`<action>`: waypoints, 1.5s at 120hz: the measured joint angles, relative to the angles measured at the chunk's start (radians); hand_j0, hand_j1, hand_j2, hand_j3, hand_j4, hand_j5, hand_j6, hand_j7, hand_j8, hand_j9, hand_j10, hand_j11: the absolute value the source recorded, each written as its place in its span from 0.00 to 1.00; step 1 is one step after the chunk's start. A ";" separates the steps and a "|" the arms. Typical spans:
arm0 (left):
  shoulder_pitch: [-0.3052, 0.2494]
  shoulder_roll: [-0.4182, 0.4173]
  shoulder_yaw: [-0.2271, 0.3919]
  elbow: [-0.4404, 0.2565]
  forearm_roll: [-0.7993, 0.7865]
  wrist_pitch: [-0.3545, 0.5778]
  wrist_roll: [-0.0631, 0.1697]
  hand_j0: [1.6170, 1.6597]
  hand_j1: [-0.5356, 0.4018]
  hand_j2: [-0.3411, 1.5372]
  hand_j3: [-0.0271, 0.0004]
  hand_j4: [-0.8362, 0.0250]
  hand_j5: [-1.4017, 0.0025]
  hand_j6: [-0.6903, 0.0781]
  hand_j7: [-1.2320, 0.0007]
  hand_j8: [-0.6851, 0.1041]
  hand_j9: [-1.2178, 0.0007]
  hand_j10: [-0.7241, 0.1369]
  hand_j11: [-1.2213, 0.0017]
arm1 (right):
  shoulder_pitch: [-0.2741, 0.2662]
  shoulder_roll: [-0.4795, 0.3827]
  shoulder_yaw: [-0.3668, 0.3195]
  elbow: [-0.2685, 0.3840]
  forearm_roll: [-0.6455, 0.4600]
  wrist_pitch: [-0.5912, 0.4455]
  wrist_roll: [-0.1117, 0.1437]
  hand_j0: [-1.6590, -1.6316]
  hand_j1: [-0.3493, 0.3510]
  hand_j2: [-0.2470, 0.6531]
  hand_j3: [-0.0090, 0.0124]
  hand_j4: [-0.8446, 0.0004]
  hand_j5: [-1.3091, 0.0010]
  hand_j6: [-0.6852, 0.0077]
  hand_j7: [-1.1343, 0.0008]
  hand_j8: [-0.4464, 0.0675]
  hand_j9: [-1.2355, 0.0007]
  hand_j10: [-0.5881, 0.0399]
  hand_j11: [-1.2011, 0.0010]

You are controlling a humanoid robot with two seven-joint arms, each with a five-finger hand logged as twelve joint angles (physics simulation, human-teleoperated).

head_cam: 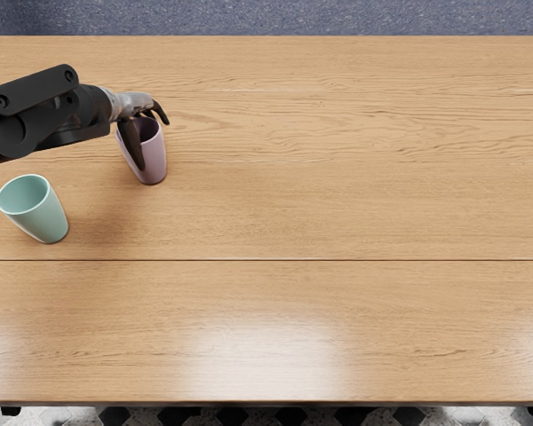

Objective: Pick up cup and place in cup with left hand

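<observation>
- left hand (pixel 135 103) looks half open, no grip on anything afaict
- purple cup (pixel 156 160) is right under it, thumb crossing the near side, so closing probably beats reaching

A smooth, tapered mint-green cup (pixel 46 216) is seen upright on the wooden table (pixel 338 213), its mouth uncovered. A matching mauve cup (pixel 157 161), also upright and partly hidden, is set apart from it, farther back and to the right.
</observation>
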 joint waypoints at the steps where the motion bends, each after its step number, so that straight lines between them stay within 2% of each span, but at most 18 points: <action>1: 0.000 0.000 0.000 0.000 0.000 0.000 0.000 0.96 0.49 0.24 0.99 0.61 0.70 0.49 0.66 0.47 0.66 0.48 0.66 | 0.000 0.000 0.000 0.000 0.000 0.000 0.000 0.04 0.00 0.27 0.42 1.00 1.00 0.99 1.00 0.87 1.00 0.94 1.00; 40: -0.003 0.001 0.000 -0.001 -0.002 -0.001 0.001 0.90 0.52 0.22 0.98 0.47 0.60 0.38 0.55 0.43 0.54 0.35 0.54 | 0.000 0.000 0.000 0.000 0.000 0.000 0.000 0.04 0.00 0.27 0.42 1.00 1.00 0.99 1.00 0.87 1.00 0.94 1.00; 60: -0.010 0.002 -0.001 -0.003 -0.007 -0.002 0.002 0.89 0.49 0.22 0.98 0.43 0.57 0.45 0.50 0.50 0.49 0.38 0.49 | 0.000 0.000 0.000 0.000 0.000 0.000 0.000 0.04 0.00 0.27 0.42 1.00 1.00 0.99 1.00 0.87 1.00 0.94 1.00; 63: -0.016 0.002 0.000 -0.004 -0.008 -0.003 0.003 0.88 0.52 0.20 0.98 0.43 0.56 0.45 0.49 0.50 0.49 0.38 0.49 | 0.000 0.000 0.000 0.000 0.000 0.000 0.000 0.04 0.00 0.27 0.42 1.00 1.00 0.99 1.00 0.87 1.00 0.94 1.00; 80: -0.041 0.013 -0.001 -0.019 -0.013 -0.009 0.004 0.87 0.45 0.22 0.98 0.41 0.55 0.49 0.47 0.54 0.47 0.41 0.47 | 0.000 0.000 0.000 0.000 0.000 0.000 0.000 0.04 0.00 0.27 0.42 1.00 1.00 0.99 1.00 0.87 1.00 0.94 1.00; 94: -0.063 0.050 -0.002 -0.051 -0.017 -0.021 0.007 0.86 0.46 0.22 0.99 0.41 0.54 0.52 0.46 0.58 0.46 0.44 0.46 | 0.000 0.000 0.000 0.000 0.000 0.000 0.000 0.04 0.00 0.27 0.42 1.00 1.00 0.99 1.00 0.87 1.00 0.94 1.00; 110: -0.090 0.089 -0.001 -0.096 -0.032 -0.056 0.009 0.86 0.45 0.22 0.98 0.40 0.54 0.52 0.47 0.57 0.46 0.43 0.46 | 0.000 0.000 0.000 0.000 0.000 0.000 0.000 0.04 0.00 0.27 0.42 1.00 1.00 0.99 1.00 0.87 1.00 0.94 1.00; 154: -0.127 0.221 0.000 -0.196 -0.053 -0.146 0.009 0.86 0.43 0.23 0.99 0.42 0.52 0.56 0.45 0.61 0.46 0.45 0.45 | 0.000 0.000 0.000 0.000 0.000 0.000 0.000 0.04 0.00 0.27 0.42 1.00 1.00 0.99 1.00 0.87 1.00 0.94 1.00; 180: -0.160 0.315 0.000 -0.278 -0.067 -0.163 0.009 0.85 0.43 0.23 0.99 0.41 0.52 0.53 0.46 0.59 0.46 0.44 0.45 | 0.000 0.000 0.000 0.000 0.000 0.000 0.000 0.04 0.00 0.27 0.42 1.00 1.00 0.99 1.00 0.87 1.00 0.94 1.00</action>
